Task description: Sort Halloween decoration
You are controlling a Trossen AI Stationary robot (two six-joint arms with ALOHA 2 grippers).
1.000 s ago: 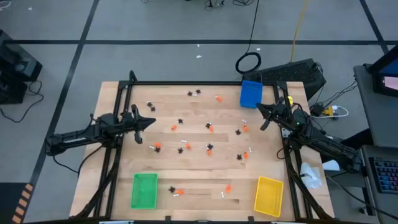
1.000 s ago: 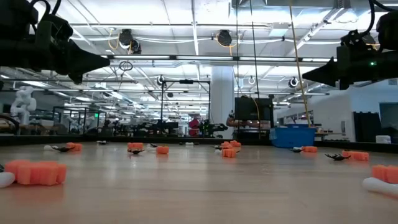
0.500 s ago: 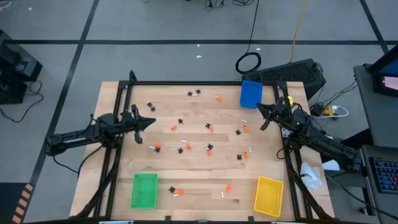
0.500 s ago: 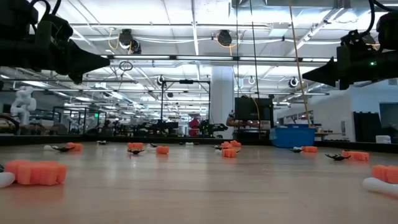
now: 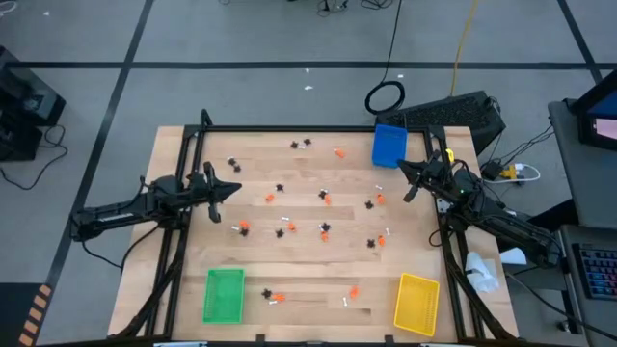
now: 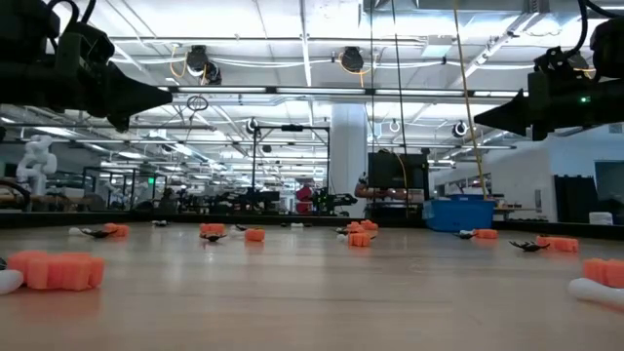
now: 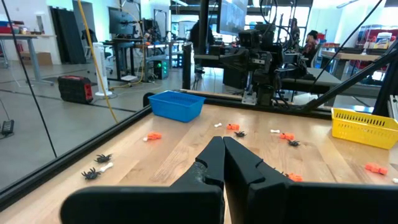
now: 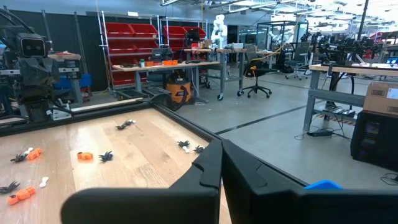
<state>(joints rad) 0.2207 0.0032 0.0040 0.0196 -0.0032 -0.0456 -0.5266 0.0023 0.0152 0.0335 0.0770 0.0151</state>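
Note:
The Halloween decoration lies scattered over the wooden table: orange lumps, black spider shapes and small white sticks, each resting flat on the top. My left gripper hovers shut above the table's left part, pointing level toward the middle. My right gripper hovers shut at the far right, beside the blue tray. In the wrist views both pairs of fingers, left and right, are closed together with nothing between them.
A green tray sits at the near left and a yellow tray at the near right. A black frame borders the table's far and side edges. An orange lump and a white stick lie near the front edge.

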